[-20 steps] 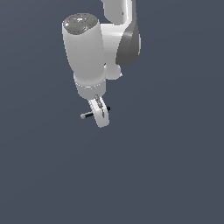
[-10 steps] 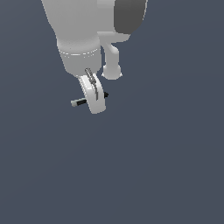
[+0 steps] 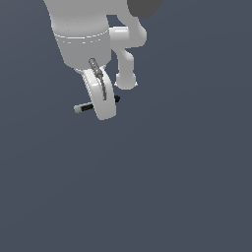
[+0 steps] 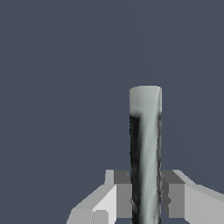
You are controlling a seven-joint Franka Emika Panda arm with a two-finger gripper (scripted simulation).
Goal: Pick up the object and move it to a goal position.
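Note:
The object [image 3: 84, 107] is a thin dark stick with a light grey end, held level in the exterior view, its grey tip sticking out toward that view's left and its dark end [image 3: 117, 99] showing on the other side. My white gripper [image 3: 105, 109] hangs from the arm at the upper left and is shut on the stick's middle. In the wrist view the object [image 4: 145, 144] runs between the two grey pads [image 4: 124, 199], which press on both of its sides, with the gripper [image 4: 146, 200] closed around it.
Only a plain dark blue-grey ground [image 3: 172, 187] lies around and below the gripper. The white arm body [image 3: 81, 29] fills the exterior view's upper left.
The arm has moved toward the exterior view's left and closer to the camera, carrying the stick, which stays clamped at the same place in the fingers.

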